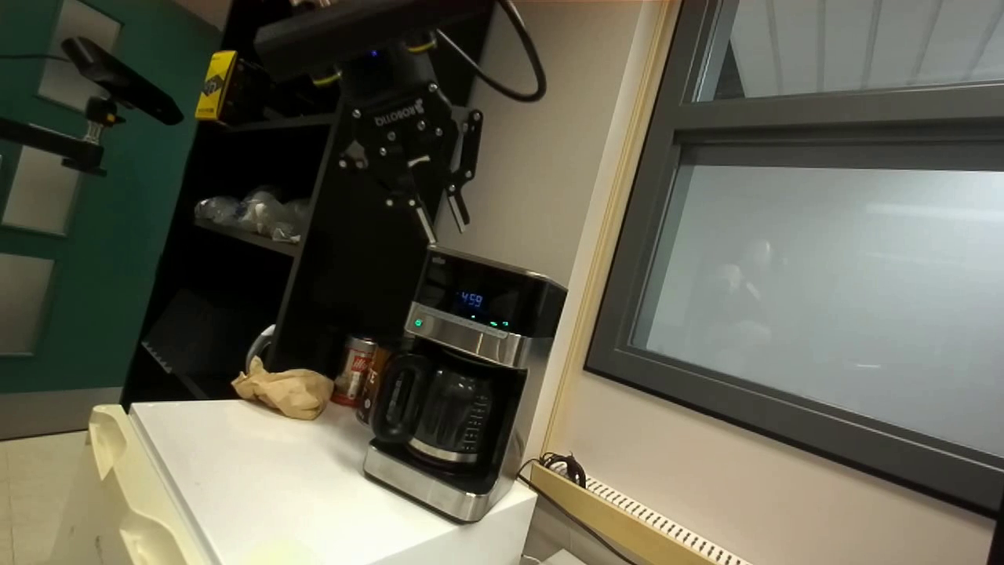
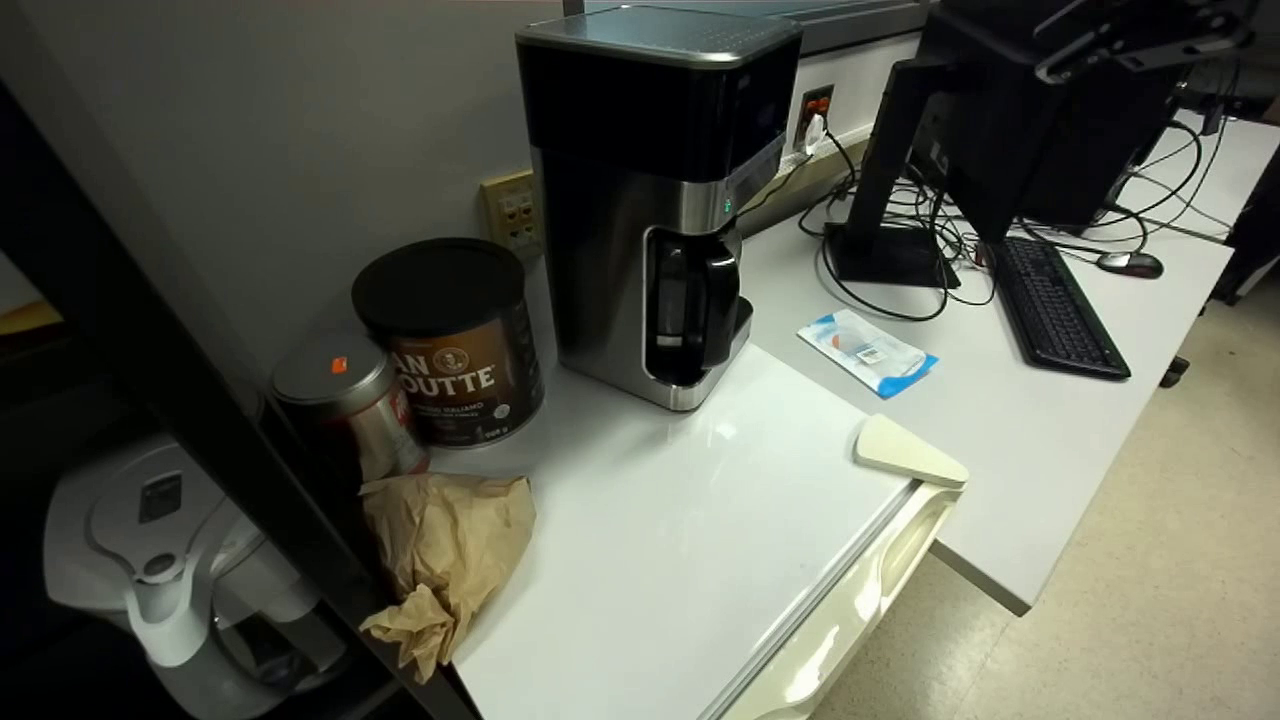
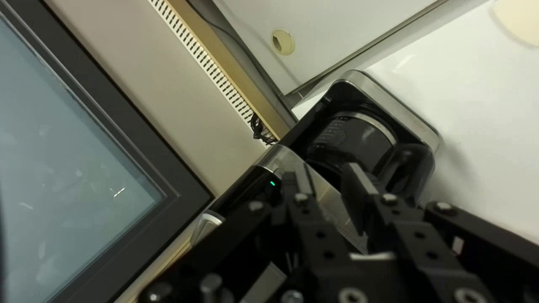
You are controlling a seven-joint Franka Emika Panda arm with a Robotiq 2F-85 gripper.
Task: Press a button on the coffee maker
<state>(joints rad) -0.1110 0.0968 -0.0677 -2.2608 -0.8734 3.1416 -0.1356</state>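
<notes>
The black and silver coffee maker (image 1: 459, 333) stands upright on a white top; it also shows in an exterior view (image 2: 610, 220) and the wrist view (image 3: 290, 158). Its glass carafe (image 1: 451, 412) with dark handle sits inside. Its control panel (image 1: 490, 292) shows a blue 4:59 and several small green lights. In the wrist view one green light (image 3: 272, 183) shows left of the fingers; other controls are hidden by them. My gripper (image 1: 447, 234) is open and empty, pointing down above the machine's top edge in that view. In the wrist view its fingertips (image 3: 326, 172) overlap the steel strip; contact cannot be told.
A red and silver can (image 1: 354, 370), a brown coffee tin (image 2: 455, 350) and a crumpled paper bag (image 1: 286, 390) stand beside the machine on the white top (image 1: 259, 479). A black shelf (image 1: 369, 235) stands behind. A wall and dark window frame (image 1: 627, 282) are on the machine's far side.
</notes>
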